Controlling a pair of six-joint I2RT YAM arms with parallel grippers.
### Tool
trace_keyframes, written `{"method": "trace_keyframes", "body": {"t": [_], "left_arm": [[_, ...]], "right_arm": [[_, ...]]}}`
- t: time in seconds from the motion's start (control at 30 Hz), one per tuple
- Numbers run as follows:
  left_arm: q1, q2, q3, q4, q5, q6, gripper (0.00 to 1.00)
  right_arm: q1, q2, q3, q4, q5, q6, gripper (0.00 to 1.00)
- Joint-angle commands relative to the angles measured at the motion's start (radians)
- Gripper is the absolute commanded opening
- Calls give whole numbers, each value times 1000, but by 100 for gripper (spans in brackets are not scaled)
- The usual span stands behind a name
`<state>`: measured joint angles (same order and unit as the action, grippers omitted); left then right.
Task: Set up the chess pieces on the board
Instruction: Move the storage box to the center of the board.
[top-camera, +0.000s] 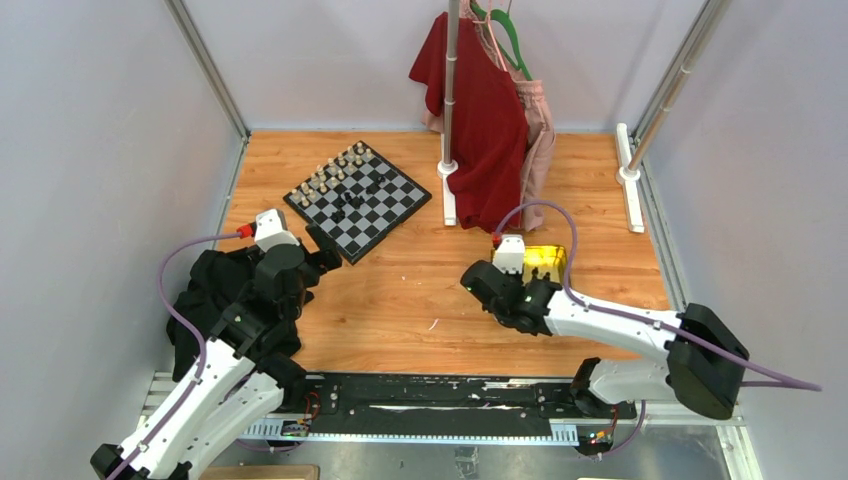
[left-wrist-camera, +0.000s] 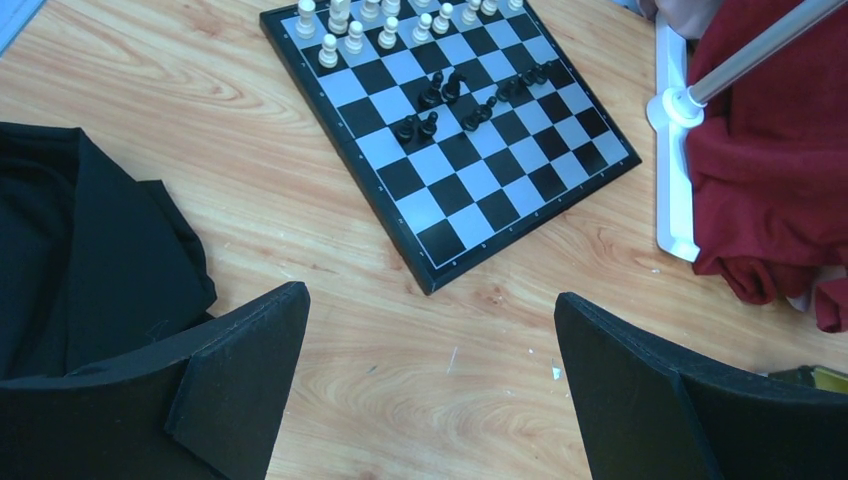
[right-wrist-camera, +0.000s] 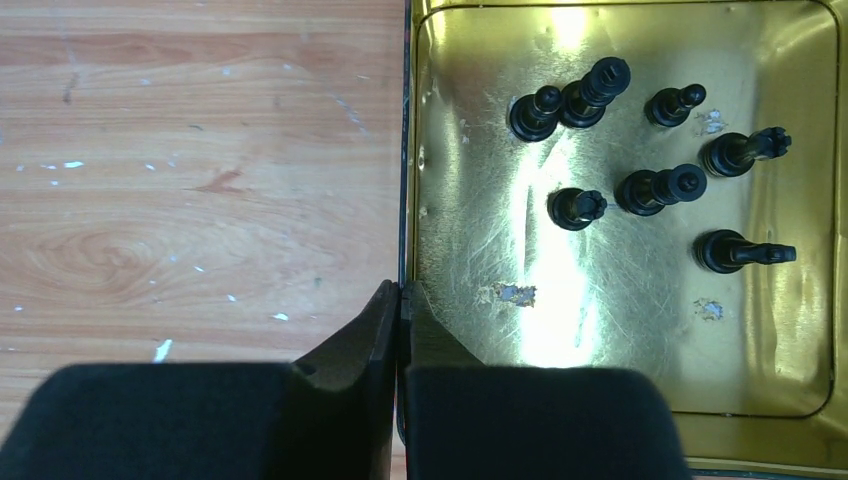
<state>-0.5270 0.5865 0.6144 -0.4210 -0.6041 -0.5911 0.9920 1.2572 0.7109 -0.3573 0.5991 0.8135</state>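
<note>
right gripper: pressed together on left rim of yellow tray, lower centre | left gripper: spread, empty | black pieces: loose in tray, upper right; more on board, upper centre | judged light, stiff, slick, easily toppled; best pinched at narrow stem

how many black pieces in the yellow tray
7 black pieces in the yellow tray: three across the top, two central, two by the right wall. The right gripper may hide more at the near edge.

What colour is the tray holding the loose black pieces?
The tray is shiny yellow-gold; right wrist view shows it best.
</note>
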Motion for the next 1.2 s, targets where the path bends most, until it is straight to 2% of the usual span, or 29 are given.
{"method": "trace_keyframes", "body": {"t": [0.0,0.23,0.53,0.73,0.93,1.17], "left_arm": [[-7,-17,-3,-4,14,-5,100],[-7,-23,-5,-7,30,-6,100],[-7,-7,-25,24,41,-15,100],[-7,15,-33,50,50,-29,100],[-6,30,-40,72,55,-46,100],[-7,46,-43,92,39,-48,100]], "right_arm": [[-21,-84,-45,-119,111,92,0],[-143,-162,-104,-143,98,107,0],[-403,-174,-141,11,-25,-56,0],[-558,-42,-73,139,-155,-223,0],[-653,133,60,168,-273,-357,0],[-752,240,142,195,-350,-453,0]]}}
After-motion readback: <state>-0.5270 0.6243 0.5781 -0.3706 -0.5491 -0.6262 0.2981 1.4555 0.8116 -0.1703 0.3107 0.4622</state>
